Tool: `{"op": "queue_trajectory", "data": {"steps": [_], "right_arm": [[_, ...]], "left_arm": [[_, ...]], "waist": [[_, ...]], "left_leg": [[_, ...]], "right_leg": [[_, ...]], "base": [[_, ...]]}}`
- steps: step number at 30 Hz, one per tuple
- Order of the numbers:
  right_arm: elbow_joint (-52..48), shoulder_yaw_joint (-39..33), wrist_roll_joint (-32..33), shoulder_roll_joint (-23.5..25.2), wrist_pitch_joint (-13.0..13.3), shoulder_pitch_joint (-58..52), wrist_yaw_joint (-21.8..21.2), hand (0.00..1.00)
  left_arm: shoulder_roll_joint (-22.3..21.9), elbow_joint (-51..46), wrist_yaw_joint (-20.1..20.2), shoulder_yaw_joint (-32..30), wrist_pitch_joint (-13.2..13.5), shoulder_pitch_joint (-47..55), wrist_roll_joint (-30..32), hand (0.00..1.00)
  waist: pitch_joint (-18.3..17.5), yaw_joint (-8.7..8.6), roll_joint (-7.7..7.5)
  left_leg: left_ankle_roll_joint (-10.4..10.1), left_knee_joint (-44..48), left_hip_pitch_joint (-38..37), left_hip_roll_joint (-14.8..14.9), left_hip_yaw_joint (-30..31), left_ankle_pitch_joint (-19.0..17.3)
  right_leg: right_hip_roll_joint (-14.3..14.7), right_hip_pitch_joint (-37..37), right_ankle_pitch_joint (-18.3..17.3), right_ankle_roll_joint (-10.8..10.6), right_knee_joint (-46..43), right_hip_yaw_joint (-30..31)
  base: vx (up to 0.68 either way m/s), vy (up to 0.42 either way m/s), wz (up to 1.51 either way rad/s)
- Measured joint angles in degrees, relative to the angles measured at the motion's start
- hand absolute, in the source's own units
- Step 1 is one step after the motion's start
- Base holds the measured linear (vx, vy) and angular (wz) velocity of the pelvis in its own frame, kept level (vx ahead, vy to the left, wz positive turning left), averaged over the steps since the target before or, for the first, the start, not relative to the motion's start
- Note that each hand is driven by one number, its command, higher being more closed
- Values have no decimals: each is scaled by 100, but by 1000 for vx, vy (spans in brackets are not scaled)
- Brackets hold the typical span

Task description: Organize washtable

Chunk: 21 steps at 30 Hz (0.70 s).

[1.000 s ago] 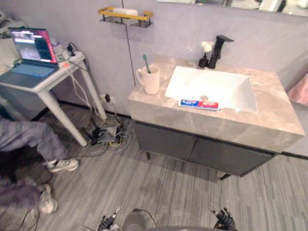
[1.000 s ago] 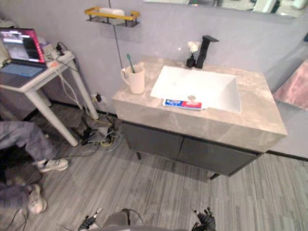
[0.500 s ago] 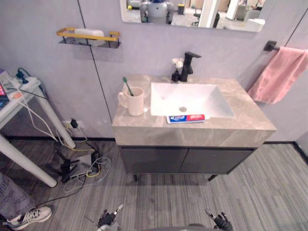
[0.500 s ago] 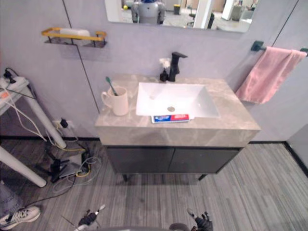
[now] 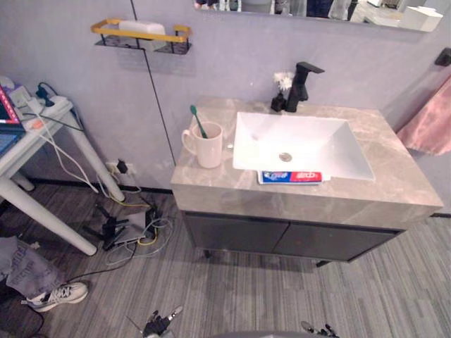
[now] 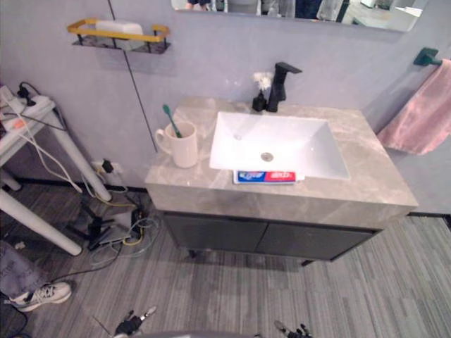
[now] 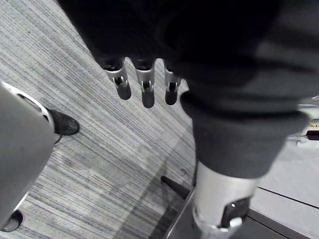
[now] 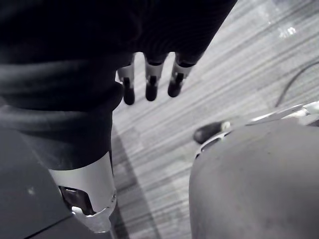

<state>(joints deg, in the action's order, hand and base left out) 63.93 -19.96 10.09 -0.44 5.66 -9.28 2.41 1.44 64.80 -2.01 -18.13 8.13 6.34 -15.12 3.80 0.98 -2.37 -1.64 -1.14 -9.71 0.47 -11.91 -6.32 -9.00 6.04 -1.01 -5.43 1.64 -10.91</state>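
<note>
The washtable (image 5: pixel 211 187) is a stone counter with a white sink (image 5: pixel 313 134). A cream mug (image 5: pixel 209 146) holding a green toothbrush (image 5: pixel 198 121) stands left of the sink. A red and blue toothpaste box (image 5: pixel 290 177) lies on the counter at the sink's front edge. Behind the sink stand a black faucet (image 5: pixel 301 83) and a small white flower (image 5: pixel 283 79). My left hand (image 7: pixel 143 87) and right hand (image 8: pixel 152 79) hang low over the floor, well short of the counter, fingers straight and holding nothing.
A pink towel (image 5: pixel 430 127) hangs at the right. On the wall sits a yellow shelf (image 5: pixel 141 32) with a white bar. A white side table (image 5: pixel 32 137), floor cables (image 5: pixel 127 229) and a person's shoe (image 5: pixel 60 296) are on the left.
The whole picture has shifted, so the camera moved. The things on the counter keep their places, and both hands stay low.
</note>
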Motion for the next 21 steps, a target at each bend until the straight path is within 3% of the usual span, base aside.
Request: {"op": "queue_trajectory", "data": {"steps": [10, 14, 16, 21], "right_arm": [[43, -380, 58, -11, -1, 4, 132, 0], [63, -1506, 204, -122, 14, 7, 271, 0], [226, -2565, 446, -431, 24, 4, 386, 0], [273, -4563, 870, -844, 32, -35, 570, 0]], "left_arm": [[103, 5, -53, -18, -33, -26, 14, 0], [111, 10, -52, -281, -43, 42, 29, 0], [123, 25, -43, -652, -47, 156, 131, 0], [142, 34, 44, -1529, -55, 258, 163, 0]], "waist": [[12, -25, -4], [45, -36, 49], [48, -86, 90], [48, -331, 63]], "left_leg": [[-8, -7, -1, 27, -100, -6], [-2, 65, -53, 59, -281, -99], [6, 185, -58, 108, -454, -205], [-14, 198, -102, 126, -660, -294]], "right_leg": [[22, 23, 89, -122, 165, 22], [55, 16, 147, -125, 188, 186], [65, 17, 219, -124, 267, 317], [93, -36, 231, -120, 269, 481]], "base": [[-5, -13, -5], [-36, -24, -24], [-44, -23, -38], [-40, -28, -23]]}}
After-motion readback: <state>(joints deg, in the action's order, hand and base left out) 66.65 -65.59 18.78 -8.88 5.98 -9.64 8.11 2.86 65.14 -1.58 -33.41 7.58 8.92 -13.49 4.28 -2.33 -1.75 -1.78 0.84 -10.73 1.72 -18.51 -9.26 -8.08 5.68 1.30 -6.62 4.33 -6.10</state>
